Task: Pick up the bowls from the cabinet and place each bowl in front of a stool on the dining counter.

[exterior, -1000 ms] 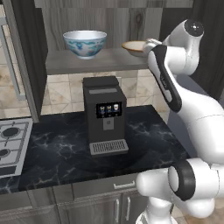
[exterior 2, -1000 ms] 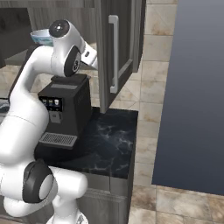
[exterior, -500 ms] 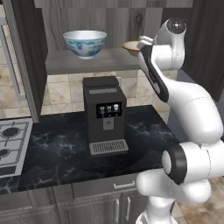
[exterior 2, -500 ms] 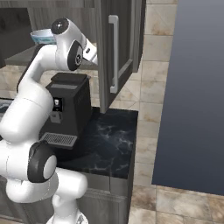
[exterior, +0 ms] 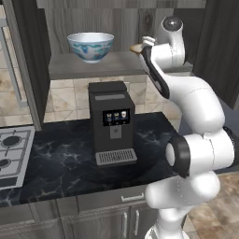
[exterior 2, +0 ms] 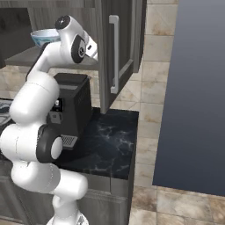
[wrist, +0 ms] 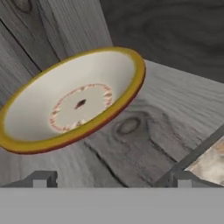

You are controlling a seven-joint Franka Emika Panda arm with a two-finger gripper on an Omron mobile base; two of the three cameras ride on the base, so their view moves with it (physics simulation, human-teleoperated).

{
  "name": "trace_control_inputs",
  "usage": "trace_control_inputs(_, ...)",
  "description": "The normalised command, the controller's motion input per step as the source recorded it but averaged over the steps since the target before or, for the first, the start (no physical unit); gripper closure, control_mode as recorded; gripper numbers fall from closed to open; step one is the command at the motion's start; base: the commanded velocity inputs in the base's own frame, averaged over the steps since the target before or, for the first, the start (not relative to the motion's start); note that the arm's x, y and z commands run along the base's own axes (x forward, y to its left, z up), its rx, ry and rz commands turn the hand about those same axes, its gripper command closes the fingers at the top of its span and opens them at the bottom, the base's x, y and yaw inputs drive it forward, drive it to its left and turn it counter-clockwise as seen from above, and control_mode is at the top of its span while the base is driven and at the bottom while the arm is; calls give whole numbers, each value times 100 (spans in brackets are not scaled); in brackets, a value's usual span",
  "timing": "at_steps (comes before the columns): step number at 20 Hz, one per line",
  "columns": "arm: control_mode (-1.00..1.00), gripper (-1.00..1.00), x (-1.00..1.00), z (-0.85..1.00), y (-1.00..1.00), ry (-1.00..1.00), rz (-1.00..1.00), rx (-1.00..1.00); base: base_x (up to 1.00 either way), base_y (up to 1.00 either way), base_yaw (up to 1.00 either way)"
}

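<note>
**Cream bowl ahead of the spread tool**

Cream with a yellow rim and a ring of reddish marks, the shallow bowl (wrist: 74,103) lies close in front of my hand camera, resting on the grey wood-grain shelf (wrist: 175,109) of the cabinet. I see the tool (wrist: 111,179) with its two dark tips set wide apart at the bottom of that view, nothing between them, and the bowl beyond them, not touched.

From the left base view I get what the hand camera misses: the blue-patterned bowl (exterior: 90,45) stands upright on the same shelf, well apart to the left, and a sliver of the cream bowl's rim peeks out beside the white arm (exterior: 186,93) at the shelf's right end. Below, a black coffee machine (exterior: 112,122) stands on the black marbled desk (exterior: 60,163), with a gas hob (exterior: 11,151) at the left edge.

From the right base view I see the open cabinet door (exterior 2: 115,52) with its silver handle, just beside the arm's wrist, and the blue-patterned bowl's rim behind the arm.
</note>
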Motion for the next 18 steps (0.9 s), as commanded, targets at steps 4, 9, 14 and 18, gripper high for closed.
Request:
trace_control_inputs(4,-100,-100,32,0,0,3,-7,0,0,0,0)
trace_control_inputs(9,-100,-100,34,0,0,3,-1,0,0,0,0)
trace_control_inputs(14,-100,-100,42,0,-9,0,0,2,0,0,0)
trace_control_inputs(18,-100,-100,41,-3,-10,0,0,1,0,0,0)
